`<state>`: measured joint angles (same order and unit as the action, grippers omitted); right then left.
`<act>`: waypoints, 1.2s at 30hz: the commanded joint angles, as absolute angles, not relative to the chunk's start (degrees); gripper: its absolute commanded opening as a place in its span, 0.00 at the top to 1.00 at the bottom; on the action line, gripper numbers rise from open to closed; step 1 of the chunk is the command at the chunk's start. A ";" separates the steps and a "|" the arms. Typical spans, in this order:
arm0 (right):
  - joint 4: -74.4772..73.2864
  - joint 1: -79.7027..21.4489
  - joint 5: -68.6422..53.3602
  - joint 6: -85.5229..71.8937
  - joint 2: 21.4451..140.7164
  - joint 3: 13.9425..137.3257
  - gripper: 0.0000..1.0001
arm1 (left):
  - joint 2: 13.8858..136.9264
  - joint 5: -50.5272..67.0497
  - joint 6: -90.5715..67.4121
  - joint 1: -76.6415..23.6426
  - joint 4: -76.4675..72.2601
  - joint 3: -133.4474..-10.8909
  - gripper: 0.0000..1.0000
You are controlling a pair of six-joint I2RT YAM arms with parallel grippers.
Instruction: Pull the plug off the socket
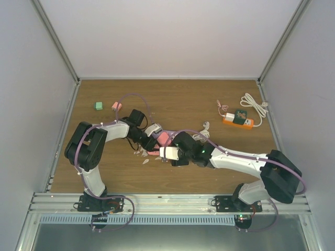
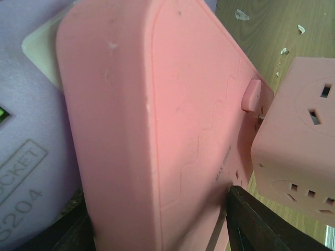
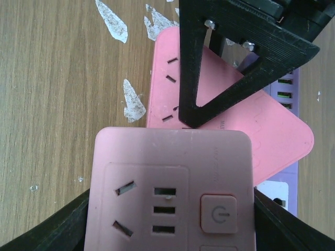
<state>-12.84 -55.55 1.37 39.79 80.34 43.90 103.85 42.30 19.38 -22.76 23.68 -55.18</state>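
The orange socket block [image 1: 238, 122] lies at the back right with a dark plug [image 1: 239, 115] on top and a white cord [image 1: 254, 103] beside it. Both grippers are far from it, at the table's middle. My left gripper [image 1: 156, 141] [image 2: 162, 225] is shut on a flat pink power strip [image 2: 157, 130] [image 3: 272, 125]. My right gripper [image 1: 170, 152] [image 3: 170, 219] is shut on a pink socket cube [image 3: 170, 188] [image 2: 298, 141], right next to that strip. A purple strip [image 2: 26, 157] [image 3: 289, 89] lies under the pink one.
A green block [image 1: 98, 106] and a small pink piece [image 1: 116, 106] lie at the back left. A thin orange cable [image 1: 220, 107] lies left of the orange block. White scuffs [image 3: 133, 102] mark the wood. Metal frame walls bound the table.
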 commanded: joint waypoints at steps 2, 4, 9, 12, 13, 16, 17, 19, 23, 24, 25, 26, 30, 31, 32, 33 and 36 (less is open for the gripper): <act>-10.97 -54.70 -13.33 35.92 77.13 49.60 0.93 | 108.59 22.78 21.36 -23.09 18.62 -53.83 0.49; -12.58 -52.74 -17.25 33.61 77.84 51.52 0.93 | 108.61 22.73 21.28 -23.12 18.63 -53.87 0.49; -14.37 -50.29 -22.07 30.86 79.64 53.70 0.93 | 108.55 22.67 21.29 -23.16 18.48 -53.80 0.50; -13.93 -50.27 -20.74 31.64 79.52 53.24 0.93 | 108.62 22.68 21.31 -23.16 18.54 -53.87 0.50; -14.08 -50.27 -20.63 31.90 79.34 53.21 0.93 | 108.63 22.72 21.37 -23.20 18.52 -53.88 0.50; -14.87 -50.27 -20.44 32.34 78.62 53.24 0.93 | 108.63 22.81 21.49 -23.13 18.52 -53.88 0.50; -15.18 -50.23 -20.58 32.34 78.35 53.18 0.93 | 108.57 22.88 21.52 -23.15 18.46 -53.82 0.50; -15.77 -50.01 -20.73 32.14 77.62 53.13 0.93 | 108.10 23.03 21.73 -23.09 18.26 -53.71 0.47; -16.99 -48.00 -23.44 30.86 75.98 53.31 0.93 | 104.31 24.99 22.86 -22.58 19.37 -55.10 0.34; -17.30 -47.32 -24.24 30.52 75.61 53.53 0.93 | 102.99 25.43 23.03 -22.54 19.79 -55.68 0.32; -17.58 -46.70 -24.95 30.16 75.27 53.71 0.93 | 101.75 26.56 23.46 -22.57 20.38 -56.32 0.30; -18.01 -45.95 -25.63 29.88 75.00 54.12 0.93 | 100.30 27.57 23.77 -22.51 20.87 -56.75 0.28; -18.67 -42.79 -28.93 28.27 73.63 55.62 0.93 | 95.91 31.82 24.62 -22.33 22.92 -58.50 0.19; -18.71 -41.88 -29.84 27.74 73.32 55.96 0.93 | 94.88 32.79 24.84 -22.23 23.46 -58.98 0.17; -18.70 -41.06 -30.67 27.07 73.02 56.25 0.93 | 93.84 33.84 25.10 -21.93 24.05 -59.33 0.16; -18.62 -40.26 -31.56 26.42 72.71 56.47 0.94 | 92.73 34.76 25.14 -21.58 24.37 -59.60 0.15; -18.02 -37.03 -34.25 23.61 72.10 57.35 0.94 | 89.59 36.50 25.03 -19.68 24.39 -60.10 0.12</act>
